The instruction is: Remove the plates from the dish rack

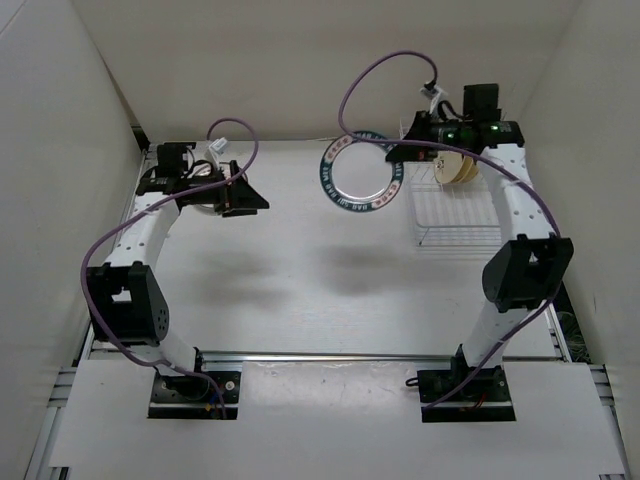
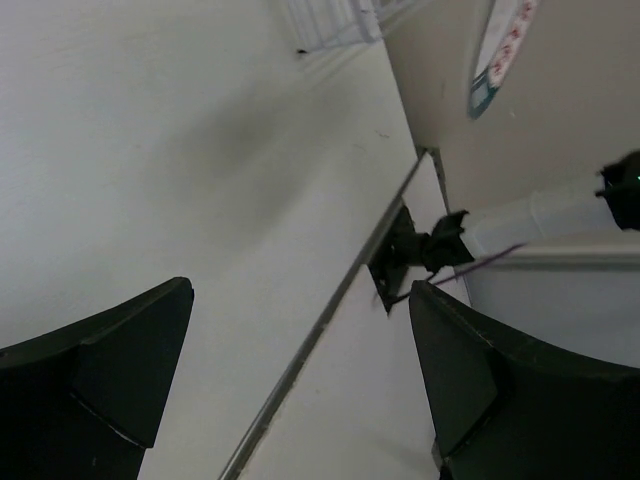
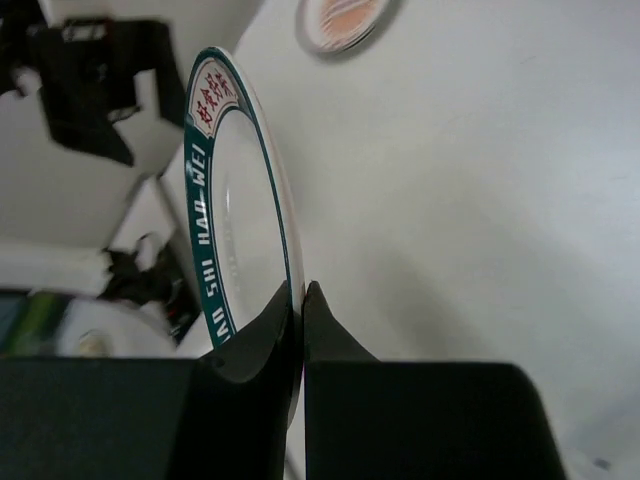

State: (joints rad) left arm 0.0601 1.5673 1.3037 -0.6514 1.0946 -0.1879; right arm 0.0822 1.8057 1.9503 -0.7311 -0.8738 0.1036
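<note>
My right gripper (image 1: 393, 155) (image 3: 302, 290) is shut on the rim of a white plate with a dark green rim (image 1: 358, 171) (image 3: 235, 200). It holds the plate in the air, left of the dish rack (image 1: 455, 212). Tan plates (image 1: 460, 168) stand upright at the rack's far end, partly hidden by the right arm. A plate with an orange-red pattern (image 3: 340, 18) lies flat on the table. My left gripper (image 1: 255, 198) (image 2: 300, 288) hovers open and empty over the far left of the table. The held plate (image 2: 500, 50) and a corner of the rack (image 2: 330, 20) show in the left wrist view.
White walls (image 1: 60, 150) close in the table on the left, back and right. A metal rail (image 1: 330, 356) runs across the near edge by the arm bases. Purple cables (image 1: 370, 75) loop above both arms.
</note>
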